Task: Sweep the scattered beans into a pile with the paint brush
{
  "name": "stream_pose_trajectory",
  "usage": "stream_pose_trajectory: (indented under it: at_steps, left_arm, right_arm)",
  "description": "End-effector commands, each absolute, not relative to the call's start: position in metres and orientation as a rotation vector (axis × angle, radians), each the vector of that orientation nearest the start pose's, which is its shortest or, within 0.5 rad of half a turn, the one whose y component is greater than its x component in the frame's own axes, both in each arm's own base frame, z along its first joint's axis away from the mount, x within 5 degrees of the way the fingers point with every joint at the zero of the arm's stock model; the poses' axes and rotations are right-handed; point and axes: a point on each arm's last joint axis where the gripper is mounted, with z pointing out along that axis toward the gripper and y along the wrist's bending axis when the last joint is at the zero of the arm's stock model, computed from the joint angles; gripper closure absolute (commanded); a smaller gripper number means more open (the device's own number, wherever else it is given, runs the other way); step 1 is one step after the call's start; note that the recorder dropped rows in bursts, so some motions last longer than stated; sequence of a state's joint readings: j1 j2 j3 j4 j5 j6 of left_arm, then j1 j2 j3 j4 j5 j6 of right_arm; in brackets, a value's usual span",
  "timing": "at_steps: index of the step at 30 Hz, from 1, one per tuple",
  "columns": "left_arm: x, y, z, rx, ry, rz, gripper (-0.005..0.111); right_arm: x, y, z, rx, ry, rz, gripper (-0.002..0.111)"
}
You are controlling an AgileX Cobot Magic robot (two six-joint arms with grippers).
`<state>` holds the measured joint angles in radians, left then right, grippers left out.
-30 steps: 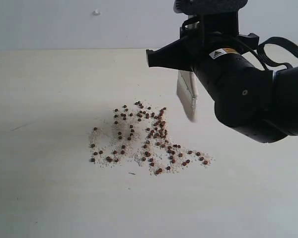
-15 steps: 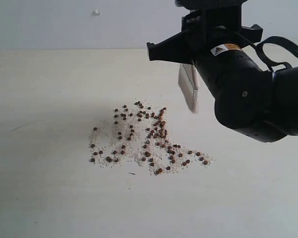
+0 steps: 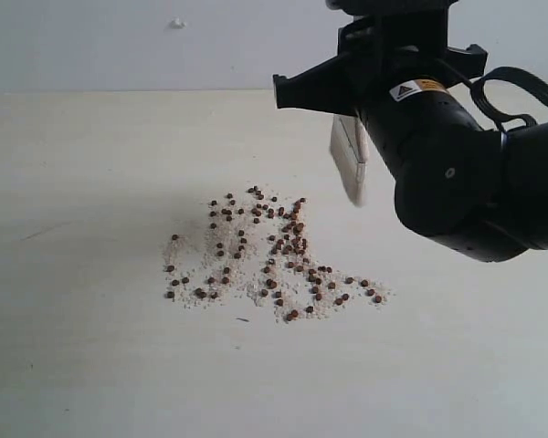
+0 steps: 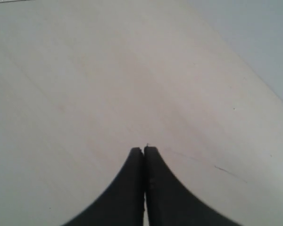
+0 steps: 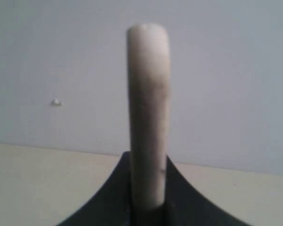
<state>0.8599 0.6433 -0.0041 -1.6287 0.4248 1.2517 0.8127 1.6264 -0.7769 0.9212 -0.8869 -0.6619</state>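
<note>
**Exterior view.** Your right end effector (image 5: pixel 147 184) pinches the brush (image 3: pixel 349 164). Over the last second it has risen slightly, and the bristle tip now hangs higher than before. The tip is clear of the surface (image 3: pixel 91 228), above and to the right of the beans (image 3: pixel 265 260).

The beans have not shifted. They lie at frame centre as a loose scatter among pale crumbs, with no pile formed.

The lift reads as repositioning rather than a stroke, so sweeping has not advanced. Expect to lower the bristles outside the scatter's right edge and draw them inward.

**Left wrist view.** Your left end effector (image 4: pixel 144 155) is pressed together, holds nothing, and sits over bare surface.
</note>
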Motion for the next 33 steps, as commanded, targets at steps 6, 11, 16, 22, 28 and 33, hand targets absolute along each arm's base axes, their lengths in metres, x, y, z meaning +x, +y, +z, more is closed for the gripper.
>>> stream_pose_trajectory:
  at_steps: [6,11,16,22,28,33]
  left_arm:
    - [0.088,0.019,0.185,-0.649,1.763,-0.208,0.107]
    - [0.083,0.001,0.194,-0.440,1.728,-0.307,0.107]
    - [0.077,-0.012,0.200,-0.292,1.686,-0.387,0.107]
    - [0.070,-0.022,0.204,-0.171,1.653,-0.467,0.107]
    - [0.063,-0.024,0.209,-0.130,1.579,-0.466,0.107]
    - [0.058,-0.025,0.213,-0.105,1.517,-0.457,0.107]
  right_arm:
    - [0.259,0.193,0.257,-0.200,1.537,0.074,0.108]
    - [0.264,0.187,0.260,-0.205,1.517,0.057,0.108]
    - [0.271,0.183,0.258,-0.281,1.517,0.047,0.108]
    - [0.278,0.180,0.258,-0.331,1.504,0.159,0.108]
    - [0.286,0.181,0.255,-0.287,1.461,0.374,0.108]
    - [0.295,0.187,0.231,-0.171,1.488,0.498,0.108]
